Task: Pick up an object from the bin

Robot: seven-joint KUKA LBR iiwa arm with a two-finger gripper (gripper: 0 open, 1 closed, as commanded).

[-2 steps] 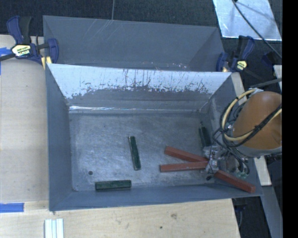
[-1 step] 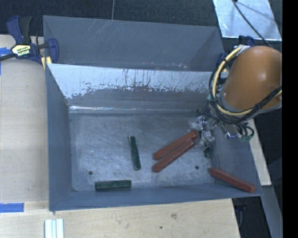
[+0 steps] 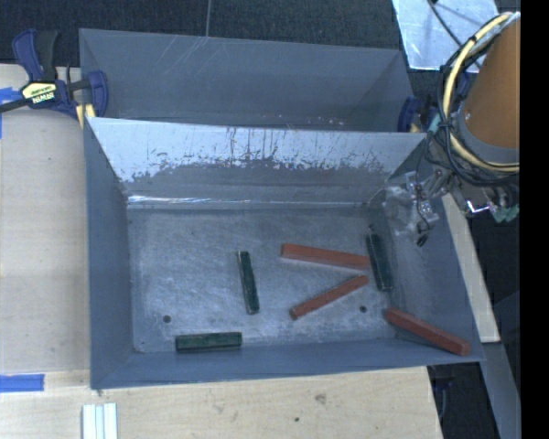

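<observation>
My gripper [image 3: 410, 207] hangs by the bin's right wall, near the back right corner of the floor. Just below and left of it lies a dark green stick [image 3: 379, 262], pointing roughly front to back; nothing shows in the gripper's grasp. Left of that stick a red-brown stick [image 3: 324, 257] lies almost level, with a second red-brown stick [image 3: 328, 297] slanting beneath it. A third red-brown stick [image 3: 425, 330] rests against the front right corner.
Another dark green stick [image 3: 248, 282] lies mid-floor, pointing front to back. A further green one [image 3: 208, 341] lies level along the front wall. The arm with its orange cover and cables stands over the right rim. The far left of the floor holds nothing.
</observation>
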